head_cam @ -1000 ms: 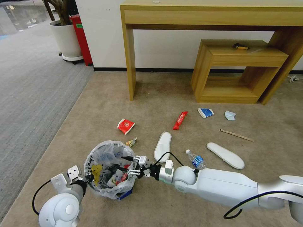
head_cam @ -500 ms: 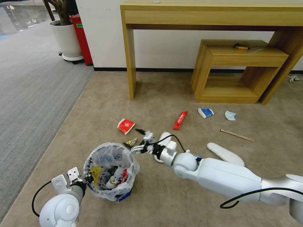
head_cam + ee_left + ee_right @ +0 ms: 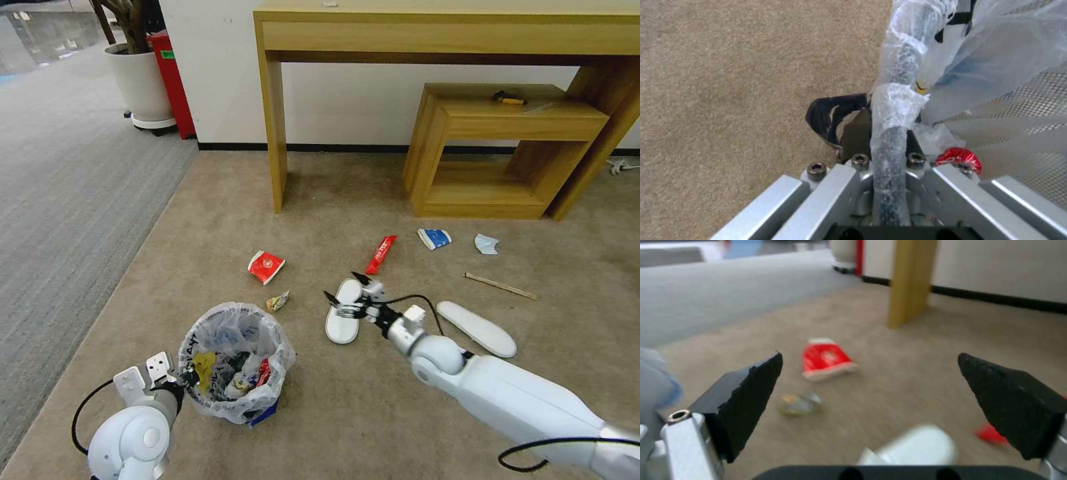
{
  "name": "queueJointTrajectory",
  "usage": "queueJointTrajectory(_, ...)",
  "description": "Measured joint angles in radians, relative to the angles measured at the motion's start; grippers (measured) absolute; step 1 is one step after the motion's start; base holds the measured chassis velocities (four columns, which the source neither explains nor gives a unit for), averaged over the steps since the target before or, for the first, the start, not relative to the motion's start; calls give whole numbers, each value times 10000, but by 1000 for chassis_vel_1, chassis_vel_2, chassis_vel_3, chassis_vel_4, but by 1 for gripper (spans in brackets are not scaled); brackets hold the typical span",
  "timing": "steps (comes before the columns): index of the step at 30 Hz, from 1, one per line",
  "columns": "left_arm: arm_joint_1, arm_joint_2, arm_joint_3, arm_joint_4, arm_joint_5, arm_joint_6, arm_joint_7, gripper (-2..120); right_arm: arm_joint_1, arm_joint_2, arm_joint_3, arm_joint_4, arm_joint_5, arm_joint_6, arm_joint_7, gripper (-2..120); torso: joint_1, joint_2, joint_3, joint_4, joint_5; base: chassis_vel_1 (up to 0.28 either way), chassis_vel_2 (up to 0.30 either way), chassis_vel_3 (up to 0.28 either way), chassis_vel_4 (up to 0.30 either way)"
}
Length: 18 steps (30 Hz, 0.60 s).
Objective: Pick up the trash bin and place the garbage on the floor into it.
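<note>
The big wooden desk [image 3: 440, 33] stands by the wall, with a small wooden shelf [image 3: 507, 150] under it. My floor [image 3: 347, 427] is the beige carpet, and the mess lies all over it.

My bin [image 3: 235, 360] sits low on the left side of the carpet, with its clear bag folded over the rim and some litter inside. My left gripper [image 3: 179, 380] is clamped on the bin's rim [image 3: 889, 140] (bag and all).

My right gripper [image 3: 347, 295] hangs over one white slipper [image 3: 342, 319], and its two black fingers [image 3: 746, 400] are spread wide with nothing between them. The other slipper [image 3: 477, 328] lies well apart, to the right.

Then come the small bits: a red packet [image 3: 266, 267], a long red wrapper [image 3: 381, 254], a blue and white packet [image 3: 434, 238], a pale mask [image 3: 486, 244], a thin stick [image 3: 500, 286] and a tiny crumpled wrapper [image 3: 278, 301] near the bin
</note>
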<state>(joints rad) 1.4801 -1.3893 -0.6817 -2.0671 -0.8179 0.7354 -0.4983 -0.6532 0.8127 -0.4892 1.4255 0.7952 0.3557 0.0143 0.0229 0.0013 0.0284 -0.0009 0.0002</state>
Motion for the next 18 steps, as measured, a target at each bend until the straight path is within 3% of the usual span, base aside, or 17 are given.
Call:
queueJointTrajectory(10, 37, 54, 29, 11, -6, -2, 78, 0, -2174, -399, 1985, -606, -736, 146, -97, 100, -1, 0, 0, -3, 2, 0, 0, 0, 0)
queueJointTrajectory(18, 41, 2, 133, 64, 104, -8, 141, 0, -2842, -308, 2555, -1060, -896, 994, -806, 100, -1, 1, -2, 3, 3, 0, 0, 0, 0)
